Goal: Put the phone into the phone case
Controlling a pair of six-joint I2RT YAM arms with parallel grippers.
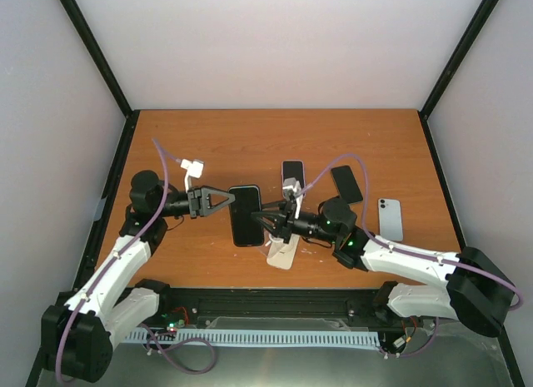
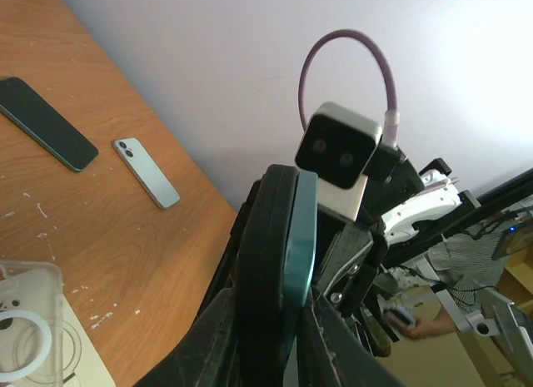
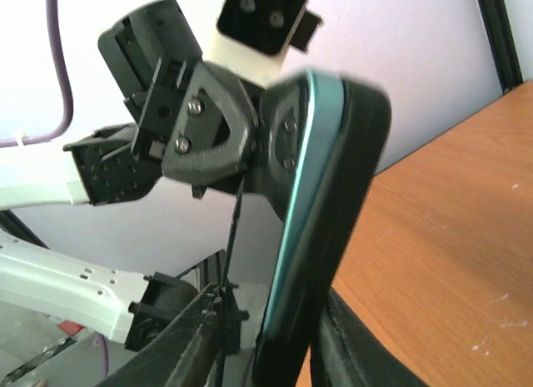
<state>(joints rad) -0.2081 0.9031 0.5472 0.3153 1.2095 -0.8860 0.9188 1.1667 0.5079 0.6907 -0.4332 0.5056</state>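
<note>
**Phone pinched mid-air between both grippers, clear case below right arm**

- Phone [image 1: 246, 215]: off the bench [image 1: 208, 141], roughly flat, long axis running away from the bases.
- Left gripper [image 1: 230, 200] is on its left long edge and right gripper [image 1: 266, 220] on its right long edge, so both arms are equally near.
- Left gripper: narrow, with the fingers tight on both faces of the phone in its wrist view. Reads as a firm pinch.
- Right gripper: the fingers straddle the phone's edge, but its wrist view shows a sliver of gap on one side. Can't tell if it's clamping or just flanking.
- Both wrist views show the phone edge-on, a teal rim with a thicker black shell [image 2: 265, 262] against one face.
  - My read is that the shell is a case the phone is seated in, or is being pressed into.
  - Can't tell if all the edges are snapped home.
- Clear case [image 1: 283, 254]: flat on the bench, just near-right of the phone. It sits under the right wrist and is partly hidden by it. Its long axis is roughly parallel to the phone's, slightly skewed.

What the next move turns on:
- If the shell is the target, squeeze the face toward the back along the rim, with the left arm as anchor.
- If the clear case is the target, it lies down and toward the right arm's side. The right arm has to clear off it before lowering the phone.

Risk: if the right pinch is loose, the phone pivots in the left gripper.
</note>
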